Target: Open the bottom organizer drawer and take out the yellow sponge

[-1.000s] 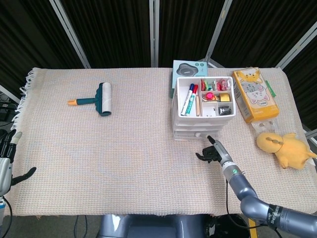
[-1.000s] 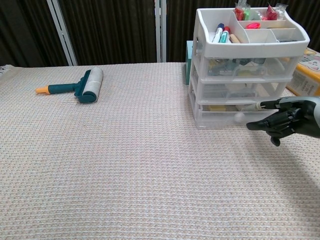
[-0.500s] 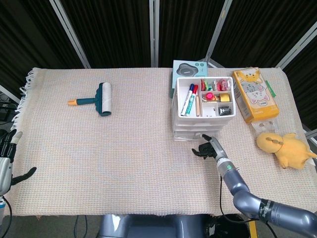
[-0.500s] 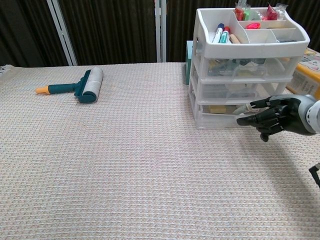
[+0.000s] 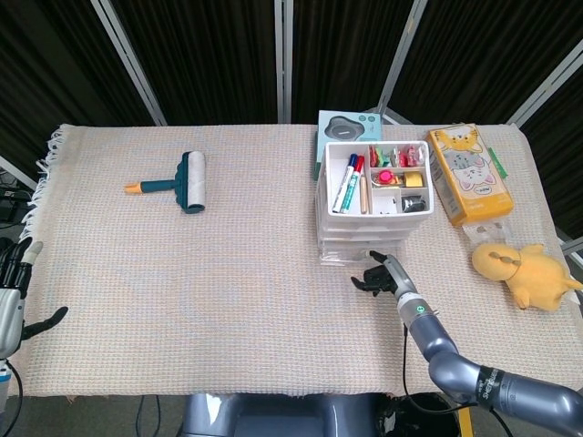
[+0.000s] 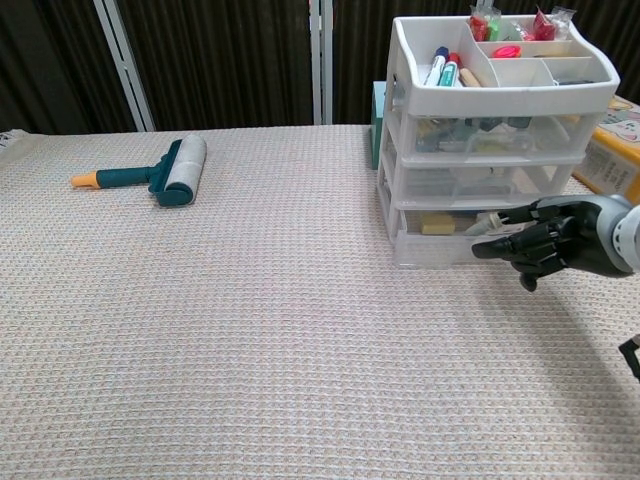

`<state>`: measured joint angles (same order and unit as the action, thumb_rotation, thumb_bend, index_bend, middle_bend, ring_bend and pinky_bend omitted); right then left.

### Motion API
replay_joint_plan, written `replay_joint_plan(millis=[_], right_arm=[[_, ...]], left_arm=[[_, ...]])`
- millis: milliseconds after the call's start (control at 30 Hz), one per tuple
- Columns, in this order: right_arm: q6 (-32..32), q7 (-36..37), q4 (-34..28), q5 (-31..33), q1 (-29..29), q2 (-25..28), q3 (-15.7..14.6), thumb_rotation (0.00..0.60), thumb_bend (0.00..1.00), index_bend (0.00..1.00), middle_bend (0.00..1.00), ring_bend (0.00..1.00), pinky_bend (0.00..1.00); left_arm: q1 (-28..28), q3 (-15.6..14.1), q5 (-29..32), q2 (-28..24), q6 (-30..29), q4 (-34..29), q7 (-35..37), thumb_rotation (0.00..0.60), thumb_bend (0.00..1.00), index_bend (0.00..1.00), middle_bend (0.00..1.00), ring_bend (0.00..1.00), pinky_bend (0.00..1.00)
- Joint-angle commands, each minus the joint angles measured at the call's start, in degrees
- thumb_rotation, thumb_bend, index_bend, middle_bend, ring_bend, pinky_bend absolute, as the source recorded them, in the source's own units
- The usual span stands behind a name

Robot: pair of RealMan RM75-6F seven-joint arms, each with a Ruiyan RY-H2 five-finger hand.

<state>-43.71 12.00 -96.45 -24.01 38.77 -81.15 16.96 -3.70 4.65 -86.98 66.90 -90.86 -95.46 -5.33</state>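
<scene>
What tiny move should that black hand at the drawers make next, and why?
Probably keep drawing the bottom drawer straight toward the robot. The right hand has its fingers at the drawer's front, and the drawer looks only slightly out of the organizer. The yellow sponge still lies inside behind the clear front, too covered to lift out.

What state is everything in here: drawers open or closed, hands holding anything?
bottom drawer: pulled out slightly
middle drawer: closed
top drawer: closed
yellow sponge: inside bottom drawer
right hand: fingers at bottom drawer's front
left hand: empty, fingers spread
lint roller: lying flat
</scene>
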Motion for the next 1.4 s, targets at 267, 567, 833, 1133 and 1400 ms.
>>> replay_joint_plan(millis=[267, 567, 833, 1133, 1400], right_arm=[[1.1, -0.37, -2.45, 1.72, -0.59, 1.64, -1.25, 0.6, 0.26, 0.39, 0.86, 0.84, 0.69], [0.39, -1.65, -4.3, 2.4, -0.91, 2.83, -2.86, 0.6, 0.26, 0.39, 0.86, 0.84, 0.69], [-0.25, -1.91, -7.37, 1.24, -1.86, 4.07, -3.79, 0.6, 0.26, 0.39, 0.86, 0.84, 0.69], [-0.37, -2.63, -8.77, 0.94, -2.33, 4.54, -5.49, 0.6, 0.26, 0.39, 0.86, 0.84, 0.69], [0.37, -2.2, -10.57, -0.33, -3.09, 5.75, -6.1, 0.6, 0.26, 0.39, 0.86, 0.84, 0.69]], left_arm=[[0.02, -0.1, -0.23, 0.05, -0.11, -0.05, -0.2, 0.6, 0.07, 0.0, 0.0, 0.0, 0.0], [0.24, -0.15, -0.54, -0.06, -0.63, -0.08, 0.15, 0.6, 0.07, 0.0, 0.0, 0.0, 0.0], [0.37, -0.3, -1.0, -0.13, -0.95, -0.15, 0.24, 0.6, 0.07, 0.0, 0.0, 0.0, 0.0], [0.44, -0.5, -1.41, -0.19, -1.05, -0.09, 0.34, 0.6, 0.07, 0.0, 0.0, 0.0, 0.0], [0.43, -0.47, -1.38, -0.19, -1.02, -0.2, 0.24, 0.6, 0.07, 0.0, 0.0, 0.0, 0.0]])
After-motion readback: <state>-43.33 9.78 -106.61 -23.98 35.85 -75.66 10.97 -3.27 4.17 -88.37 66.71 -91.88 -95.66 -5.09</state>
